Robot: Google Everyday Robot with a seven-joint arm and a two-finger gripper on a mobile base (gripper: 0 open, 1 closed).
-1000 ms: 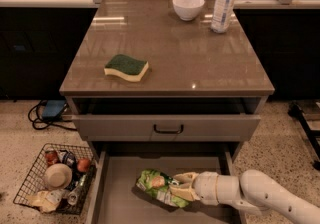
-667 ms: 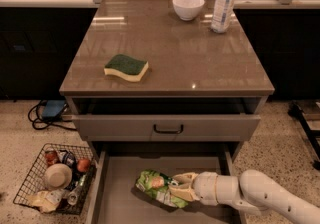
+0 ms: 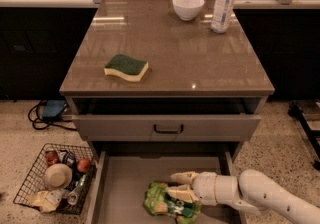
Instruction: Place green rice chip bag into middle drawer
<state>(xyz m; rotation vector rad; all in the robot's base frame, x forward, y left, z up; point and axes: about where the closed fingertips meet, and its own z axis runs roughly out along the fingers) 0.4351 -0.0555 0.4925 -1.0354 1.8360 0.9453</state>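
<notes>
Low in the middle drawer (image 3: 125,183), the fingers (image 3: 182,177) sit spread, one touching the green rice chip bag (image 3: 162,204).

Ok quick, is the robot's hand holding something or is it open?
Gripper: down in the middle drawer, right against the green rice chip bag; it is open, not gripping the bag.

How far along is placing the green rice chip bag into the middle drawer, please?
Done: the middle drawer is pulled out and the green rice chip bag lies on its floor. In hand: the gripper is at the bag. Left: likely just withdrawing the arm.
</notes>
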